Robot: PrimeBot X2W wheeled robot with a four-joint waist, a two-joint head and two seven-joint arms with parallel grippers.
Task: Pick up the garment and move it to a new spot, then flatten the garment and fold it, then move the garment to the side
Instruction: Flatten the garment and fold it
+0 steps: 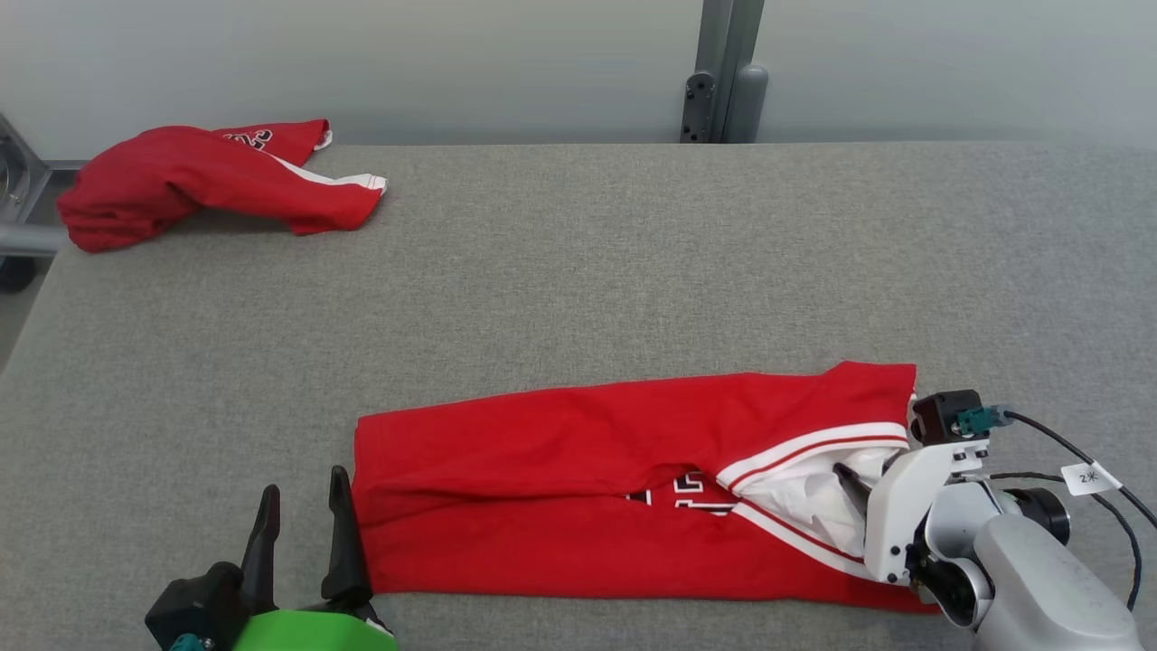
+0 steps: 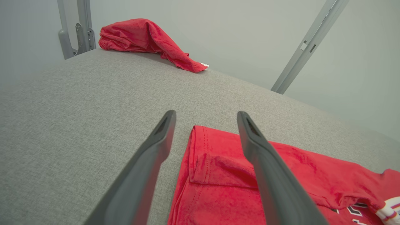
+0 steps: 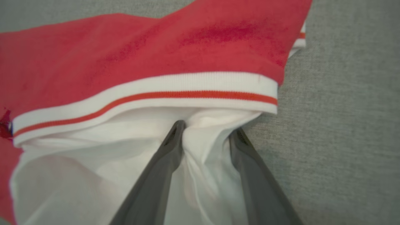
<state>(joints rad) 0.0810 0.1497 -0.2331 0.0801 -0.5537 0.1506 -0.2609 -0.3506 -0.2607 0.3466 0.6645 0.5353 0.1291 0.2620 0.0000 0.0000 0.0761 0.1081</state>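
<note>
Far left back corner of the table [image 1: 578,271]: other garment [image 1: 217,185], red with white trim, crumpled in a heap, well apart from everything else. Near left: left gripper [image 1: 305,484] with a green cover [image 1: 312,633] behind it, fingers spread wide, nothing between them. It sits just beside the left end of the garment [image 1: 560,488]. In the left wrist view one finger is over bare table and the other is over the garment's hemmed corner; can't tell if it touches the cloth. Near middle to right: the garment is red and lies flat on the grey table as a long band, with its long sides folded in toward the middle. Lettering [image 1: 687,493] in black and white peeks out at the seam where the folds meet. Its right end has white trim with a red stripe and opens to show the white inside. Back middle: grey post [image 1: 723,72] against a pale wall. Near right: right gripper [image 3: 207,128] reaches into that open end under the trim, fingers drawn partway together and pinching a bunched fold of the white inner cloth, which bulges between them and presses on both. Far right: black cable with a white tag [image 1: 1089,476] runs off the right arm over bare table.
</note>
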